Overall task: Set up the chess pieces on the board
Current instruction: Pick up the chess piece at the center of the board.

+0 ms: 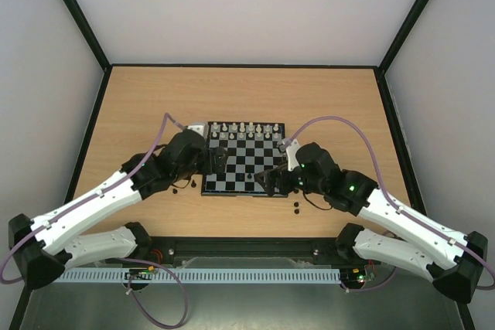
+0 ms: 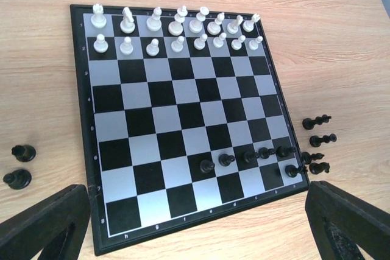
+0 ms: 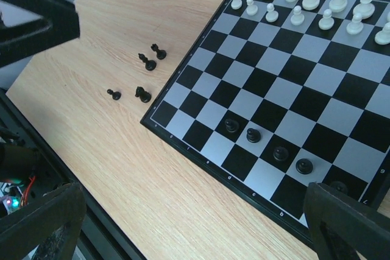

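The board [image 1: 240, 156] lies in the middle of the wooden table [image 1: 139, 106], just ahead of both arms. Its far half looks finished: the white pieces [image 2: 177, 28] fill the two far ranks, one to a square.

The near side is the unfinished part. Five black pawns [image 2: 248, 156] stand in a row on the second rank from the near edge, bunched toward the right. One more black piece [image 2: 292, 170] sits at the near right corner, though I cannot tell what kind.

The rest wait off the board. Some loose black pieces [image 2: 323, 140] lie on the wood just beside the right edge, and a few stragglers [image 3: 147, 62] lie off the left edge near the front corner. They are parked on both sides, I judge, so that each arm has a supply within its own reach.

The left gripper [image 2: 196, 211] hangs over the board's near left side and the right gripper [image 3: 194, 202] over its near right. Both have their fingers spread wide, with nothing between them. That posture suits an arm between pieces — empty, clear of the standing pawns, and free to swing out for the next one.

Those pieces are tiny against such broad fingers, so each pick will want a careful, centred pinch.
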Robot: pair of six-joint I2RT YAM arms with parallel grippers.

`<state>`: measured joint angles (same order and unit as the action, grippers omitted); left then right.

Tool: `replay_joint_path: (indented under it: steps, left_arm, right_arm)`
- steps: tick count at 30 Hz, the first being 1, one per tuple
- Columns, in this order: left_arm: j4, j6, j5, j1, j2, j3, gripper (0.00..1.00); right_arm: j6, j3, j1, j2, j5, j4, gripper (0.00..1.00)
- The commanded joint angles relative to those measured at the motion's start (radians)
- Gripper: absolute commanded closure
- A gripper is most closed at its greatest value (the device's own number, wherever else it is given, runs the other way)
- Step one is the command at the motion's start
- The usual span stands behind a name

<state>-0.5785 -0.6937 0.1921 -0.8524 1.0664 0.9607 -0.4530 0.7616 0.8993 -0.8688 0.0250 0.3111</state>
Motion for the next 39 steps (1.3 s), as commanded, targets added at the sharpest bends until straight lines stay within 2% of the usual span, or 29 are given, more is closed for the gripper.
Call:
replay_joint_path:
  steps: [1, 9, 16, 22, 31, 39]
  left_arm:
    - [0.106, -0.04, 0.02, 0.003, -0.101, -0.093, 0.01]
    - [0.229, -0.047, -0.052, 0.002, -0.282, -0.247, 0.01]
    - [0.25, -0.053, -0.062, 0.002, -0.32, -0.274, 0.0]
    - [0.185, -0.036, -0.069, 0.002, -0.271, -0.196, 0.0]
    - [0.077, -0.1, -0.06, 0.001, -0.242, -0.14, 0.0]
    - [0.051, -0.15, 0.018, 0.001, -0.382, -0.194, 0.01]
  right_arm:
    - [-0.002, -0.011, 0.006, 0.042, -0.045, 0.01, 0.01]
    - [-0.013, -0.018, 0.007, 0.077, -0.099, 0.024, 0.01]
    - [-0.019, -0.038, 0.007, 0.068, -0.087, 0.003, 0.01]
    - [-0.021, -0.047, 0.006, 0.08, -0.077, -0.006, 0.01]
    - [-0.04, -0.048, 0.007, 0.095, -0.083, -0.015, 0.01]
    - [-0.086, -0.097, 0.007, 0.125, -0.1, -0.032, 0.01]
